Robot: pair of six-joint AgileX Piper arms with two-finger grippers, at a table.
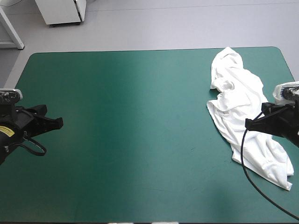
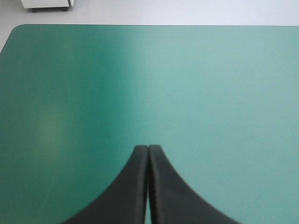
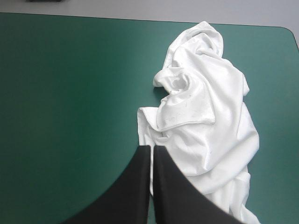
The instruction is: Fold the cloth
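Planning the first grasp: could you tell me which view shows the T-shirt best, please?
The high view: the whole crumpled T-shirt shows, the right gripper overlapping one edge. The right wrist view shows its folds closer but not its near end. The left wrist view shows none of it.

Table (image 1: 131, 140) with teal-green cover (image 2: 210, 93): surface flat, far edge straight, both far corners rounded.

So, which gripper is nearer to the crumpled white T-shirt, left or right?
Right. The right gripper hangs over the white T-shirt; the left gripper is far off, over bare teal-green cover near its left edge.
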